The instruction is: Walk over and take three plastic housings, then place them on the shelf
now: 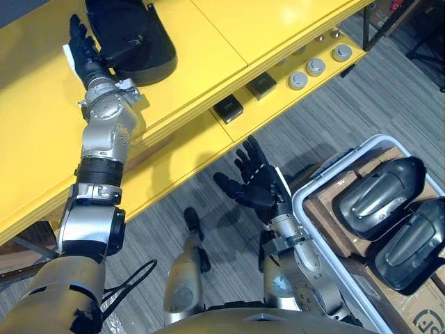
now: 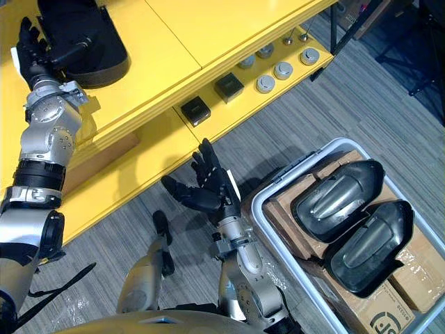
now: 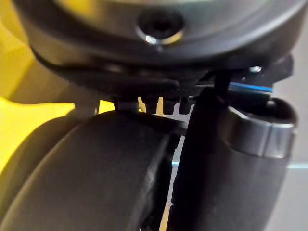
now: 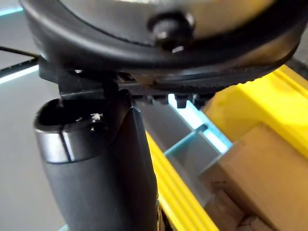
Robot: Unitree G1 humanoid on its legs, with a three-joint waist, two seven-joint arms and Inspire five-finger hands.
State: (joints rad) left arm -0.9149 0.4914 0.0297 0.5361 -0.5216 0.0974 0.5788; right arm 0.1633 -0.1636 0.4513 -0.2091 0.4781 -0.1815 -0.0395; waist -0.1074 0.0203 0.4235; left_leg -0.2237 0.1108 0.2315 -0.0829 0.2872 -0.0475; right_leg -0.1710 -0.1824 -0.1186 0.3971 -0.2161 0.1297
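One black plastic housing (image 1: 135,42) lies on the top of the yellow shelf (image 1: 208,42), at the far left. My left hand (image 1: 83,49) rests against that housing's left edge with straight fingers, open; its wrist view shows the housing's dark curved shell (image 3: 86,173) close beside the thumb (image 3: 240,168). Two more black housings (image 1: 379,195) (image 1: 414,243) lie side by side in a grey crate (image 1: 306,209) at the lower right. My right hand (image 1: 254,184) hovers palm up over the floor just left of the crate, fingers spread, open and holding nothing.
The shelf's lower tier (image 1: 278,104) carries two small black boxes (image 1: 228,108) and several round metal parts (image 1: 316,67). Cardboard boxes (image 1: 327,209) lie under the housings in the crate. Grey wood-plank floor runs between shelf and crate.
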